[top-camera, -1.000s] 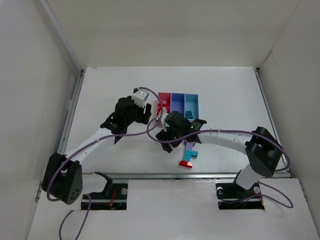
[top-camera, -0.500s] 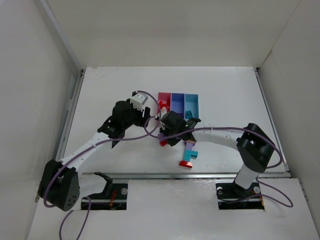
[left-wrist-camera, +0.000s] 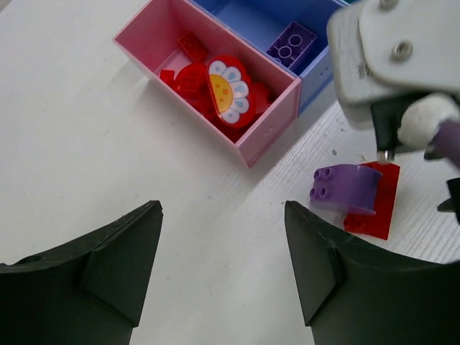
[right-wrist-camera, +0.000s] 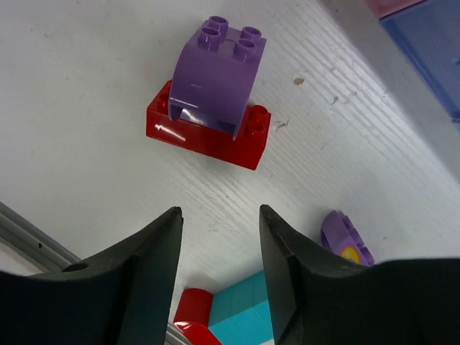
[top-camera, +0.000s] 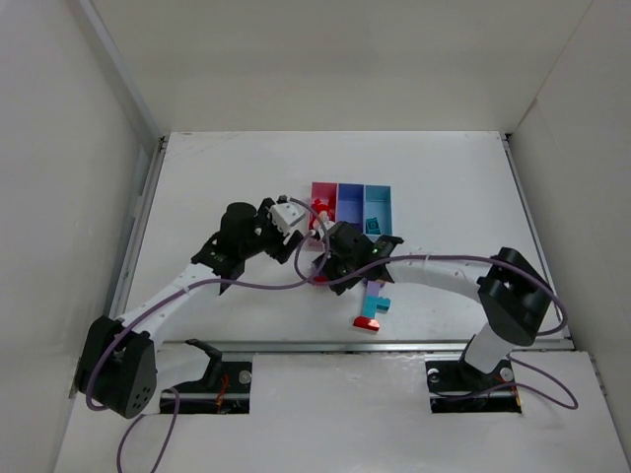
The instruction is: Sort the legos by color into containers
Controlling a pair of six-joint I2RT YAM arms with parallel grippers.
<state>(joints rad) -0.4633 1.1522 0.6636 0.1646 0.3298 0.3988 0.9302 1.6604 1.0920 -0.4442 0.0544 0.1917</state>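
Note:
My left gripper is open over bare table, with nothing between its fingers, just short of the pink container. That bin holds red legos and a red flower piece. The purple-blue container holds a purple brick. A purple curved brick on a red plate lies on the table just ahead of my right gripper, which is open and empty. In the left wrist view this clump lies right of the jaws. From above, the three containers stand in a row.
A purple flower piece lies right of my right gripper. A clump of purple, teal and red bricks lies near the table's front edge. The right arm's wrist hangs close above the small clump. White walls enclose the table.
My left gripper has swung right and nearer, ending beside the pink container. The right gripper shifted left, then back a little, and stays over the purple-and-red clump.

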